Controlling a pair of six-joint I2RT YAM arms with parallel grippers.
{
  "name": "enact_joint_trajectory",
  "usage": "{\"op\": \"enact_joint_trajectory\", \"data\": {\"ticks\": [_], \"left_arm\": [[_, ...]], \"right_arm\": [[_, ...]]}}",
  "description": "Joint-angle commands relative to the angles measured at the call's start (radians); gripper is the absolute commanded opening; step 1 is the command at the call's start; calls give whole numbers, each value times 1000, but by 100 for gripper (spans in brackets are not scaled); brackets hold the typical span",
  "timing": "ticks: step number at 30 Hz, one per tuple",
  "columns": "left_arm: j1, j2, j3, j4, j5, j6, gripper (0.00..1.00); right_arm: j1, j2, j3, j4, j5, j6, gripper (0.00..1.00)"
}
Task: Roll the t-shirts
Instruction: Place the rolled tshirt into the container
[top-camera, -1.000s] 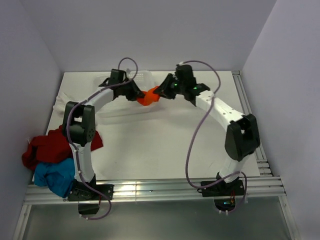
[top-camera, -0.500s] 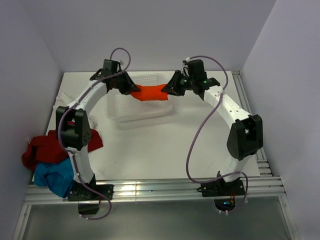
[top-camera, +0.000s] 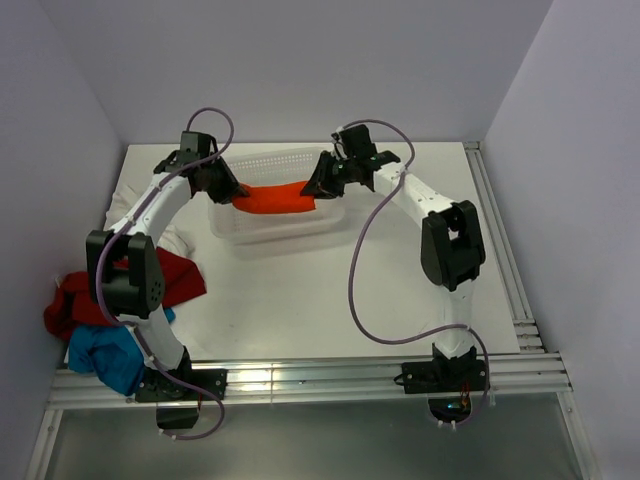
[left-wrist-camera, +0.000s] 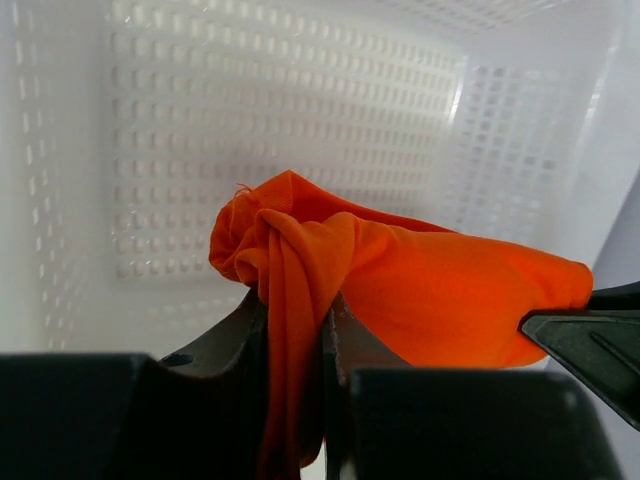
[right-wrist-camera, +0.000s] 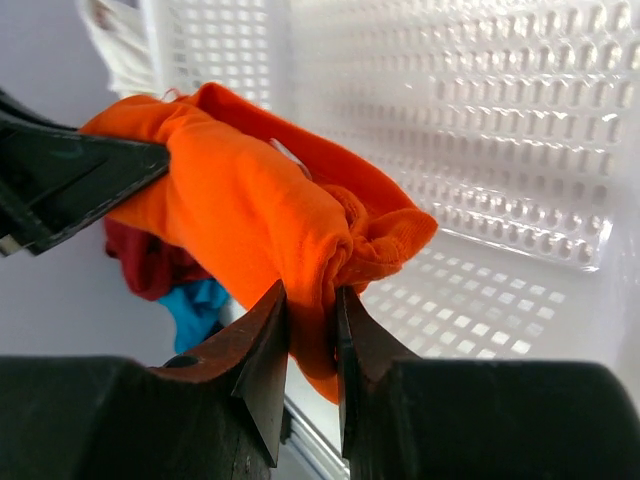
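Note:
A rolled orange t-shirt hangs stretched between both grippers over the white mesh basket. My left gripper is shut on its left end, the cloth pinched between the black fingers. My right gripper is shut on the right end, with bunched orange cloth between its fingers. A dark red t-shirt and a blue t-shirt lie heaped at the table's left front. A white cloth lies under the left arm.
The basket's perforated walls are below the roll. An aluminium rail runs along the near table edge and another along the right side. Purple cables loop from both arms.
The left gripper has carried its end of the orange roll left, and the roll has stretched out longer over the basket. Both grips stay shut.

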Motion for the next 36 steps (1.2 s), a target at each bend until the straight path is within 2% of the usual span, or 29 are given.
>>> {"op": "enact_joint_trajectory", "data": {"ticks": [1, 9, 17, 29, 33, 34, 36], "left_arm": [[9, -54, -43, -11, -101, 44, 0], [2, 25, -82, -26, -114, 57, 0], [-25, 111, -47, -60, -176, 86, 0], [-70, 186, -47, -122, -305, 81, 1], [-70, 188, -30, -146, -336, 87, 9], [-70, 176, -30, -147, -342, 86, 17], [-70, 162, -27, -150, -357, 89, 25]], "right_arm": [[-8, 20, 52, -33, 96, -64, 0], [1, 95, 101, -140, 220, -132, 0], [36, 177, 191, -228, 334, -199, 0], [67, 210, 169, -262, 447, -232, 0], [67, 219, 169, -279, 464, -239, 0], [67, 220, 167, -280, 463, -241, 1], [69, 216, 162, -283, 467, -238, 10]]}}
